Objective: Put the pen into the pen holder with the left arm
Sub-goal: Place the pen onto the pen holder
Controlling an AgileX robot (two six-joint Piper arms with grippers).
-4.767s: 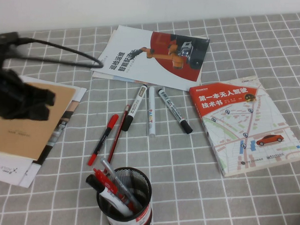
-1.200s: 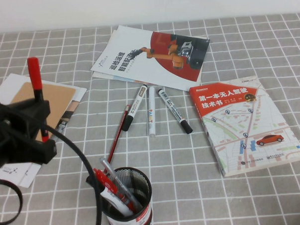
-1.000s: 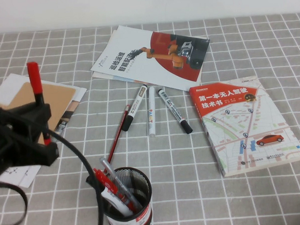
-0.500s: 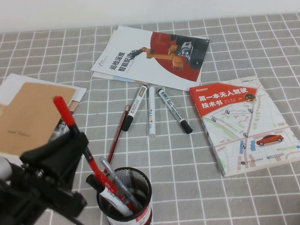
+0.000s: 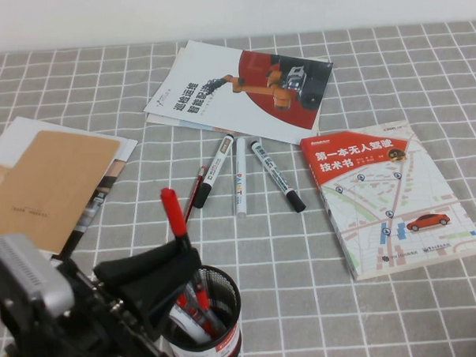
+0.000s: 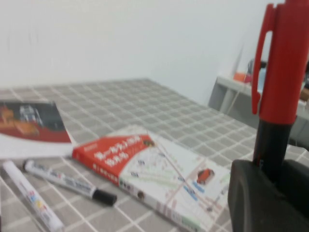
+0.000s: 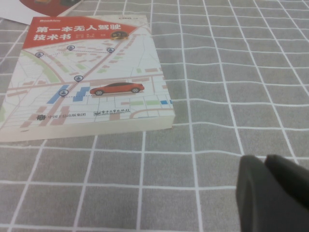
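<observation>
My left gripper (image 5: 177,264) is at the front left, right over the pen holder (image 5: 232,296), a black mesh cup with a white and red band. It is shut on the pen (image 5: 173,211), which stands nearly upright with its red cap up. The pen's lower end reaches down inside the cup among other pens. In the left wrist view the red cap (image 6: 279,63) rises from between the black fingers (image 6: 251,198). My right gripper (image 7: 268,186) shows only in the right wrist view, shut and empty, low over the tablecloth near the map book.
A red map book (image 5: 389,196) lies on the right, a robot booklet (image 5: 242,87) at the back and a brown notebook (image 5: 49,187) on the left. Two black-capped markers (image 5: 214,170), a white pen (image 5: 240,177) and a dark red stick pen (image 5: 195,194) lie mid-table.
My left gripper has carried the pen from over the brown notebook rightward and forward to the pen holder. The pen's lower end has gone down into the cup.
</observation>
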